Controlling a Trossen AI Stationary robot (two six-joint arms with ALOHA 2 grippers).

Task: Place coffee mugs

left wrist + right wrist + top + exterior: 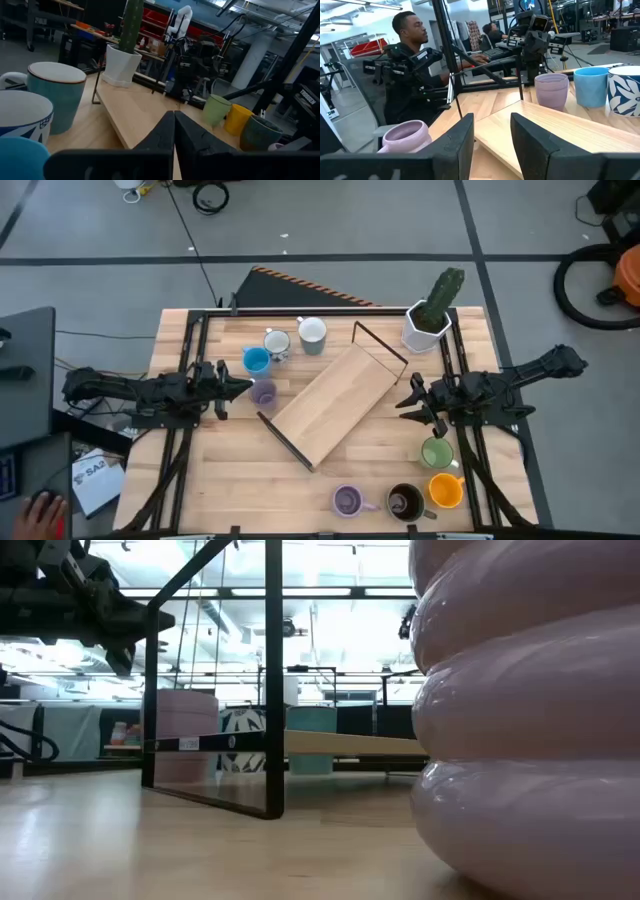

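Evidently no mug is in hand yet: the wooden shelf [335, 402] lies bare on its black frame, running diagonally across the middle of the table [240, 480], its long axis from the near left toward the cactus pot [427, 326] at the far right corner. The left gripper [243, 388] hovers just beside the lavender mug [263, 393], fingers pressed together and gripping nothing; the blue mug [256, 360], a patterned white mug [277, 342] and a grey-teal mug [312, 334] stand just beyond it. The right gripper [405, 402] hangs at the shelf's far end with its fingers parted and empty, near the green mug [437, 452]; the orange mug [446, 490], a dark brown mug [405, 502] and a second lavender mug [348, 501] sit along the near edge. All mugs stand upright, mouths up. The likely next move is for the left claw to open, settle over the lavender mug's rim, and close before lifting it onto the board.
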